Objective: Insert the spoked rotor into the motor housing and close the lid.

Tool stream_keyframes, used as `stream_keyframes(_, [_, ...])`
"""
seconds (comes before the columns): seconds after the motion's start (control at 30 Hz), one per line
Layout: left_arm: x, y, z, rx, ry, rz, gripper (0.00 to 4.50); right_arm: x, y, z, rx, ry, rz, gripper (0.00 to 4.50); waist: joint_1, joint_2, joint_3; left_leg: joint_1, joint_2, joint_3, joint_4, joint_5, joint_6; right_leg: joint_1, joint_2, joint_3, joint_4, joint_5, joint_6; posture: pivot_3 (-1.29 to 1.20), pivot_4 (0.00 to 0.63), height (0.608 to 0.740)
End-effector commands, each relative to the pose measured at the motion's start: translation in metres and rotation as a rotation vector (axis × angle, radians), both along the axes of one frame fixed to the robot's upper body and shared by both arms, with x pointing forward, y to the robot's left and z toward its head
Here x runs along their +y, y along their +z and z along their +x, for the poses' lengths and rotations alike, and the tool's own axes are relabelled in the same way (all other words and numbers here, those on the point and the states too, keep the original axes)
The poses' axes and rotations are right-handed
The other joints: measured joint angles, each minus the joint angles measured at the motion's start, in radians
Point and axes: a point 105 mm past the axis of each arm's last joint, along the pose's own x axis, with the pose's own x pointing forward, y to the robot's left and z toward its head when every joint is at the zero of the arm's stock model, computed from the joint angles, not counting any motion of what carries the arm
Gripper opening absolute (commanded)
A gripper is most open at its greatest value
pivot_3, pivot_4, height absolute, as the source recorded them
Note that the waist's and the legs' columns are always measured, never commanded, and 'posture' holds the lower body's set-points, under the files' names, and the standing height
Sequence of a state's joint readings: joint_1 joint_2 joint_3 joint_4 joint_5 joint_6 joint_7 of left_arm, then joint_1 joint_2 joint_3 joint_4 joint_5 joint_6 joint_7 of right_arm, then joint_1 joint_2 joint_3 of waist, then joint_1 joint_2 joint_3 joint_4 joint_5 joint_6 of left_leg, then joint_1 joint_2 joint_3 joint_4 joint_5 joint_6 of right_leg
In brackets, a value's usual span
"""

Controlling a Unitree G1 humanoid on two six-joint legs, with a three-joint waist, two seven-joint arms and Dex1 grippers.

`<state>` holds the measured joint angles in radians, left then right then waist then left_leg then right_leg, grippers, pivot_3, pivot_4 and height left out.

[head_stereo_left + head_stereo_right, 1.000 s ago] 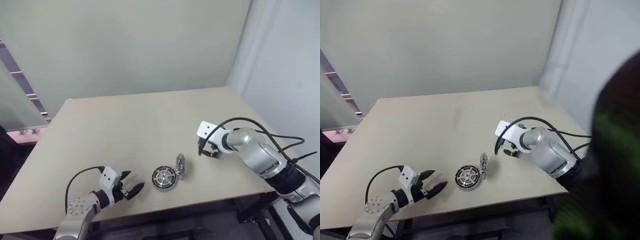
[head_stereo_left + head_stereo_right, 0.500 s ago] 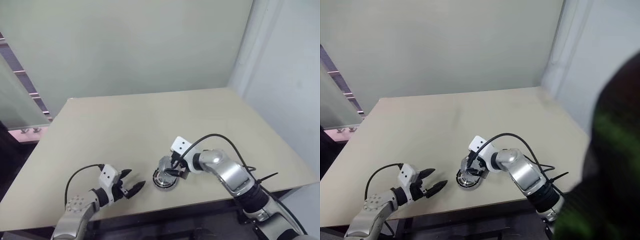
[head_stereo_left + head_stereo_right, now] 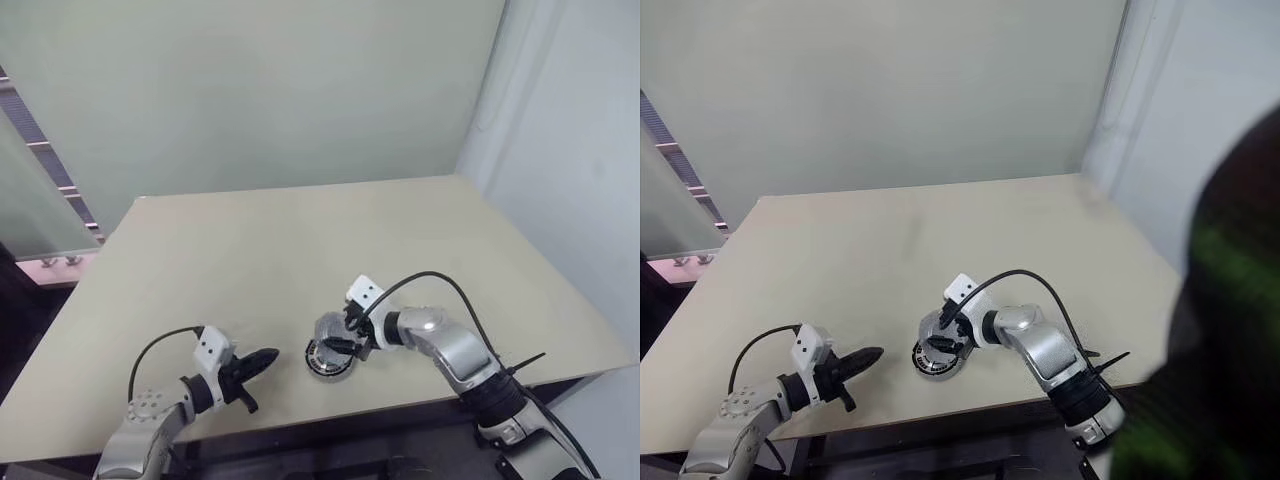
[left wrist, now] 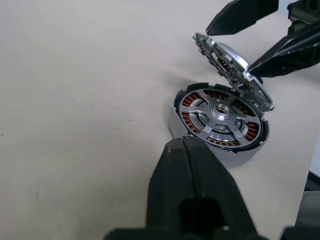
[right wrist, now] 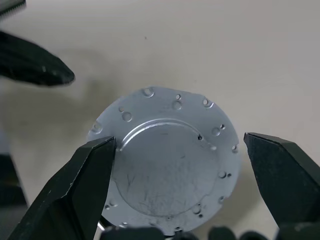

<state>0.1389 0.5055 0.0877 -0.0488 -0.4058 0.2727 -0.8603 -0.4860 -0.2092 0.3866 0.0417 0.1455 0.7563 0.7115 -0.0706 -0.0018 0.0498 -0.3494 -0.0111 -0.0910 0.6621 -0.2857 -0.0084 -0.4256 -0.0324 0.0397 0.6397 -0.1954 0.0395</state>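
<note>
Lying flat near the table's front edge: the motor housing (image 4: pixel 220 120), open face up, with the spoked rotor (image 4: pixel 218 112) seated inside it, silver hub at the centre and copper windings showing between the spokes.
Housing axis: upright, so the round body has no long side along the table.
Lid (image 4: pixel 234 64): a round silver plate with small holes around its rim, raised at a steep tilt over the housing's right edge, its lower rim meeting the housing rim and its inner face turned toward the rotor; whether it is hinged there cannot be told.
Right gripper (image 3: pixel 349 335): spread wide, one black fingertip on either side of the lid's rim; in the right wrist view the left-hand finger (image 5: pixel 85 170) overlaps the rim, while a gap is visible between the rim and the other finger, so a grip cannot be confirmed.
Right arm: reaching in from the near right corner, forearm bent toward the left, gripper angled downward onto the lid.
Left gripper (image 3: pixel 262 360): fingers pressed together, empty, pointing right toward the housing, a little apart from it.
Left arm: low at the near left edge.
Table (image 3: pixel 280 240): pale beige top.
</note>
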Motion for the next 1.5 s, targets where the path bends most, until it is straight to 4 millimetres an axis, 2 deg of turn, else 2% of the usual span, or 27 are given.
stream_keyframes(0.03, [-0.002,0.017,0.006,-0.068,-0.022,0.001,0.03,-0.001,0.004,0.001,0.040,-0.013,0.102,4.50,0.000,0.000,0.000,0.000,0.000,0.000,0.000,0.000,0.000,0.000,0.000,0.000,0.000,0.000,0.000,0.00,0.000,0.740])
stream_keyframes(0.27, [0.000,0.017,0.007,-0.073,-0.020,0.009,0.03,0.002,-0.013,-0.005,0.085,-0.016,0.139,4.50,0.000,0.000,0.000,0.001,0.000,0.001,0.000,0.000,0.000,0.000,0.000,0.000,0.000,0.000,0.000,0.00,0.000,0.740])
stream_keyframes(0.67, [0.001,0.017,0.009,-0.076,-0.023,0.021,0.03,0.020,-0.014,-0.008,0.060,0.034,0.201,4.50,-0.001,0.000,0.000,0.002,0.001,0.001,0.000,0.000,0.000,0.001,0.001,0.001,0.001,0.001,-0.001,0.00,0.000,0.740])
stream_keyframes(0.77, [0.002,0.017,0.009,-0.076,-0.023,0.023,0.00,0.020,-0.015,-0.008,0.056,0.047,0.192,3.89,-0.001,0.000,0.000,0.002,0.001,0.002,0.000,0.000,0.000,0.001,0.001,0.001,0.001,0.001,-0.001,0.00,0.000,0.740])
stream_keyframes(0.83, [0.002,0.017,0.008,-0.076,-0.022,0.025,0.00,0.021,-0.016,-0.010,0.057,0.066,0.183,3.26,-0.001,0.000,0.000,0.002,0.001,0.001,0.000,0.000,0.000,0.001,0.001,0.001,0.001,0.001,-0.001,0.00,0.000,0.740])
stream_keyframes(1.13, [0.001,0.015,0.007,-0.070,-0.031,0.028,0.00,0.028,-0.021,-0.014,0.023,0.109,0.028,3.26,-0.001,0.000,0.000,0.003,0.001,0.002,0.000,0.000,0.000,0.001,0.001,0.001,0.001,0.001,-0.001,0.00,0.000,0.740])
stream_keyframes(1.5, [-0.003,0.014,0.007,-0.068,-0.040,0.023,0.00,0.038,-0.036,-0.020,0.042,0.048,-0.135,3.26,-0.001,0.000,-0.001,0.004,0.001,0.002,0.000,0.000,0.000,0.002,0.001,0.001,0.001,0.001,-0.001,0.00,0.000,0.740])
